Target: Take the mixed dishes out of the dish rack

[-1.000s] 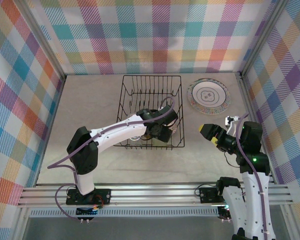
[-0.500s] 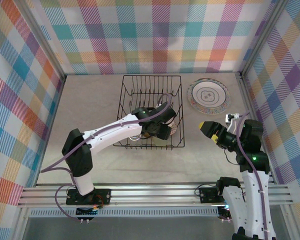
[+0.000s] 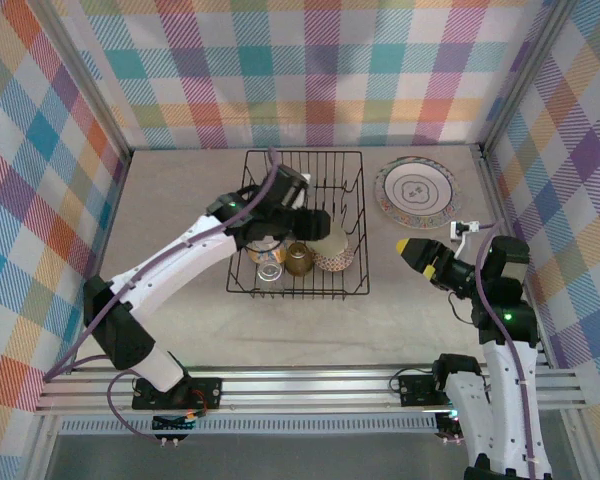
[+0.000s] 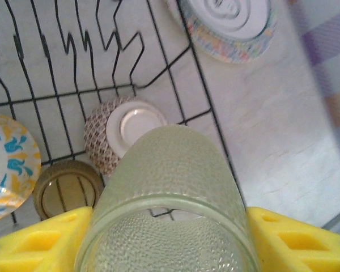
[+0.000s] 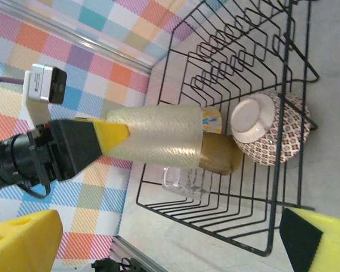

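Observation:
The black wire dish rack (image 3: 302, 160) stands at the back centre of the table. My left gripper (image 3: 315, 228) hangs above it, shut on a pale-green textured cup (image 4: 170, 187) gripped between the yellow fingers (image 4: 297, 238); the right wrist view has that cup (image 5: 156, 136) lying level in the air. Below, the rack holds a clear cup (image 5: 184, 181), an amber cup (image 4: 65, 190), an upturned brown-patterned bowl (image 4: 124, 127) and a blue-and-yellow bowl (image 4: 5, 164). My right gripper (image 3: 420, 255) hovers open to the rack's right, with nothing between its fingers.
A cream plate with a dark line pattern (image 3: 416, 190) lies flat on the table right of the rack. Plaid walls close in the left, back and right sides. An aluminium rail (image 3: 300, 385) runs along the near edge, with bare tabletop before it.
My left arm has risen out of the rack's front part and swung back-left, lifting the pale-green cup clear of the other dishes. The right gripper has risen slightly.

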### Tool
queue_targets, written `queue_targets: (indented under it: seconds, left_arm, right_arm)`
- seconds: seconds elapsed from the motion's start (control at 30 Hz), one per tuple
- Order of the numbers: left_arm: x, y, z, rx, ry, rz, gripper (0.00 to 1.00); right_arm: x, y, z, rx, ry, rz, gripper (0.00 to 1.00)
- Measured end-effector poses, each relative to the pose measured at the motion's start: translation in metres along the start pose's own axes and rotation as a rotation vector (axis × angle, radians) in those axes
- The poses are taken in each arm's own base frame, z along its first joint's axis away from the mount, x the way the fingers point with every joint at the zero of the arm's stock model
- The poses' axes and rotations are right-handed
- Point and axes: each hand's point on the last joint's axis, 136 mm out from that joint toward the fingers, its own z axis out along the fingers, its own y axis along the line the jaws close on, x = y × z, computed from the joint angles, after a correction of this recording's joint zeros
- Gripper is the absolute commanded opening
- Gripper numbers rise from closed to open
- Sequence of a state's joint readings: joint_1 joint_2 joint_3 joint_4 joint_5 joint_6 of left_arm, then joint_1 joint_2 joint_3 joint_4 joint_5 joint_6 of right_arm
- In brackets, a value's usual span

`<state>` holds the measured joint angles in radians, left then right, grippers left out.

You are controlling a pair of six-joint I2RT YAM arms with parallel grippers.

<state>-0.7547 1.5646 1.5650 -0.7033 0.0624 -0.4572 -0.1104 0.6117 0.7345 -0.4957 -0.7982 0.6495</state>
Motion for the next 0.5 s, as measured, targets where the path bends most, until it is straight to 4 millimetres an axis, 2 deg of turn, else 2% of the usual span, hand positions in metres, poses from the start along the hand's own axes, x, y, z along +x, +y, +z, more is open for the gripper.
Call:
queue_targets:
  seconds: [0.13, 0.23, 0.4, 0.5]
  left_arm:
    - [-0.021, 0.007, -0.017, 0.117, -0.043, -0.102, 0.54]
    - [-0.028, 0.012, -0.022, 0.216, -0.044, -0.184, 0.54]
    - [-0.030, 0.013, -0.017, 0.378, -0.007, -0.301, 0.54]
    - [-0.025, 0.009, -0.011, 0.479, 0.024, -0.365, 0.54]
  right_arm:
    - [-0.005, 0.005, 0.004, -0.052, -0.014, -0.002, 0.99]
    - [-0.006, 0.009, 0.008, -0.087, -0.010, -0.009, 0.99]
    - [-0.005, 0.026, 0.018, -0.160, 0.024, -0.064, 0.99]
    - [0.005, 0.037, 0.032, -0.205, 0.089, -0.093, 0.99]
